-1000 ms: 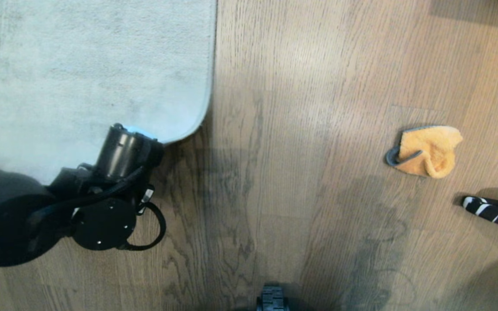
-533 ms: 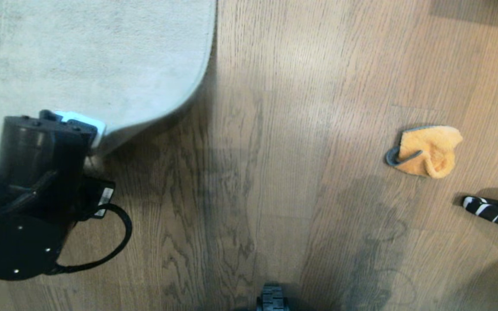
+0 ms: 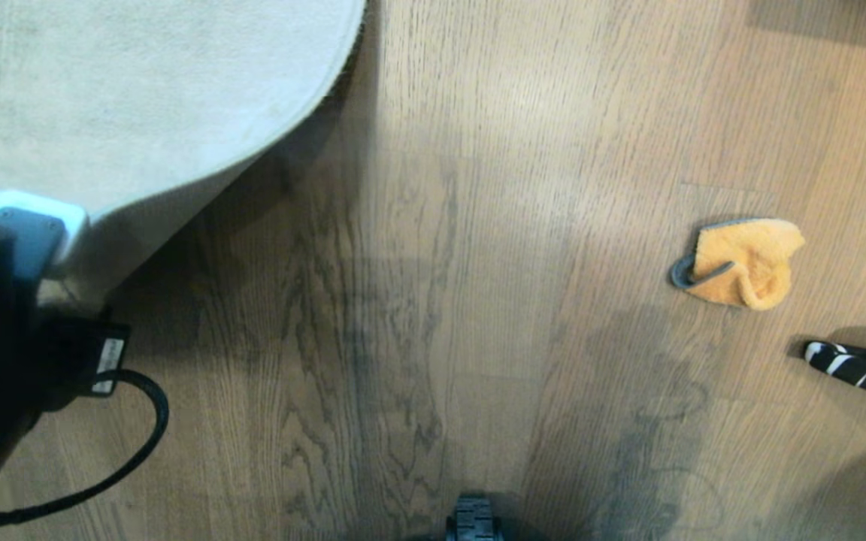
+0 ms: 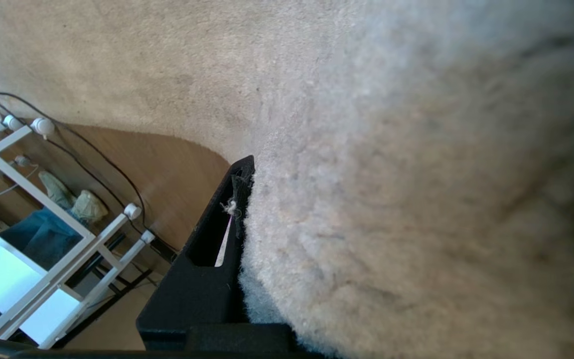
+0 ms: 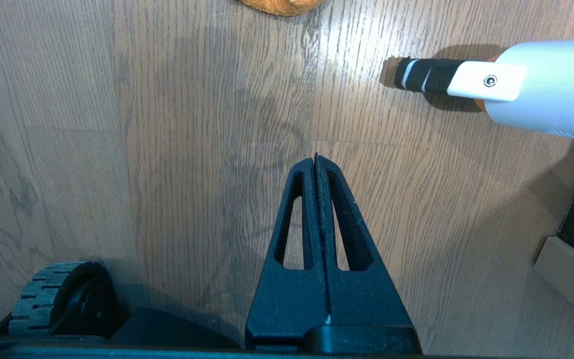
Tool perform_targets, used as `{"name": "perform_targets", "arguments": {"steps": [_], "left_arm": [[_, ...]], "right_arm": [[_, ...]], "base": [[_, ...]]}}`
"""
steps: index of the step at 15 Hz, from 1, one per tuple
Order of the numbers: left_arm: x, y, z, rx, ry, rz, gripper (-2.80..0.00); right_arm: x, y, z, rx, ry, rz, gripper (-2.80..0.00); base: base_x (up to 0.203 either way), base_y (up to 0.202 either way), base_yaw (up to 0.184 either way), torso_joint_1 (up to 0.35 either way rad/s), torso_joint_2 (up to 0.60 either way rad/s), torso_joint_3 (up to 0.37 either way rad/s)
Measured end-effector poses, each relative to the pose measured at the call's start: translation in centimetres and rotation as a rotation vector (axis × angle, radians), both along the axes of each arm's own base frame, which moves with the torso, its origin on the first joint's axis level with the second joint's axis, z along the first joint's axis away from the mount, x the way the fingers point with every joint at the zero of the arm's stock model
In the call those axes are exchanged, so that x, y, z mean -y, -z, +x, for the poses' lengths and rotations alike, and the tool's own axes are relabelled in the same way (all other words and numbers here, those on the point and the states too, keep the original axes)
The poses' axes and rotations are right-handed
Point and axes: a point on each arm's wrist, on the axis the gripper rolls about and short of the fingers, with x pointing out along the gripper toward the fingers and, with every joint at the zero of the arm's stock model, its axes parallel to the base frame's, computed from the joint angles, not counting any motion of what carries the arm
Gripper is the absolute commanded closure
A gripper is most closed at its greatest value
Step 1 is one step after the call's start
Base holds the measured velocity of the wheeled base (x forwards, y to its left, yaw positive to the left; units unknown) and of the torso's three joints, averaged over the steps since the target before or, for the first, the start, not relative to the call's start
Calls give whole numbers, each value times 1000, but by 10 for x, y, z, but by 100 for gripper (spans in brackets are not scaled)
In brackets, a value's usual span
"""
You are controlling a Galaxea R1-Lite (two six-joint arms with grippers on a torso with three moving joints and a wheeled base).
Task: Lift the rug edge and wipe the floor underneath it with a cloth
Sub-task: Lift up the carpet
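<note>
One arm is at work, at the far left of the head view: the left claw (image 4: 239,209) is clamped on the rug edge (image 3: 200,188), with one black finger (image 4: 207,259) pressed against the pile in the left wrist view and the other hidden behind the rug. The rounded corner is held up off the floor (image 3: 433,300), curling upward and casting a dark shadow on the planks below it. A black cable (image 3: 132,451) loops from the arm over the wood beside it. To the right, well apart from the rug, the cloth (image 3: 741,263) lies crumpled on the floor, orange-yellow with a dark grey trim, touching nothing. Just beyond it, near the right margin, a black-and-white striped object (image 3: 854,368) rests on the planks. The right claw (image 5: 316,164) hangs over bare floor near the robot's wheel (image 5: 43,299), its fingers pressed together with nothing between them, the cloth lying ahead of its tips.
</note>
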Motion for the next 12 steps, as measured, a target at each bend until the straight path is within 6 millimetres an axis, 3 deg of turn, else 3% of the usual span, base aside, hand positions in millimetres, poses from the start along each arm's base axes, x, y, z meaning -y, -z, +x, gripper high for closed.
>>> {"name": "perform_targets", "arguments": {"steps": [8, 12], "left_arm": [[-3, -10, -9, 46, 13, -28, 0], [-1, -24, -9, 96, 24, -62, 0]], "right_arm": [[0, 0, 0, 0, 0, 0, 0], [0, 0, 0, 0, -1, 0, 0]], "base": [[0, 0, 0, 0, 0, 0], [0, 0, 0, 0, 0, 0]]}}
